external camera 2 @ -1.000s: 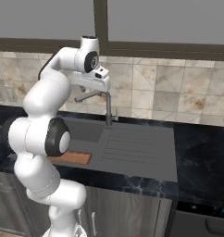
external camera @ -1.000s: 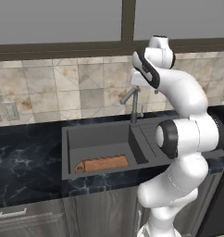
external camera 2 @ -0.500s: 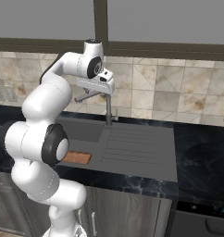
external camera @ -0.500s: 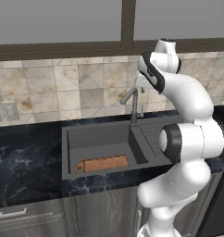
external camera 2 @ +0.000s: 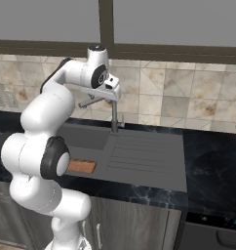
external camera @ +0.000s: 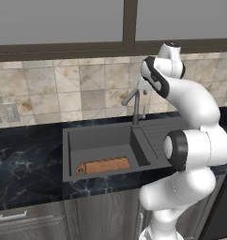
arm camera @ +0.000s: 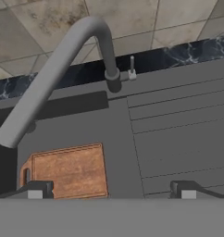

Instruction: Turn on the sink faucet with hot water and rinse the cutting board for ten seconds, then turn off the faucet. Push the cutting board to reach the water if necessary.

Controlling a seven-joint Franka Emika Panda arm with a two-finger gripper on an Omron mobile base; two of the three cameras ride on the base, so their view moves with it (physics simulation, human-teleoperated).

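Cutting board [external camera: 103,166], reddish-brown wood, lies flat on the bottom of the sink [external camera: 74,140] in the left base view, along the front wall of the basin, with its loop handle to the left. The sink faucet [external camera: 134,103] stands at the back rim, between the basin and the ribbed drainboard, and its spout bends out to the left over the basin. The white arm reaches up and over, and the hand hangs high just beside the top of the faucet; the jaws are hidden there by the wrist. The black marble surface [external camera: 26,159] goes around the sink.

In the right base view, the faucet [external camera 2: 113,114] rises behind the drainboard and its spout [external camera 2: 88,102] points to the left. The hand is above it, close to the bend of the tap, and I cannot tell if they touch. A short end of the cutting board [external camera 2: 82,166] shows beside the dark elbow joint of the arm, and the rest is covered by the arm.

In the hand view, the gripper [arm camera: 111,189] looks down on the sink, and its jaws stand wide apart with nothing between them. The grey spout [arm camera: 53,69] crosses the view from the lower left to the top. The small lever [arm camera: 131,67] stands upright just beside the faucet base. The cutting board [arm camera: 70,170] lies low in the view, near one fingertip [arm camera: 36,190].
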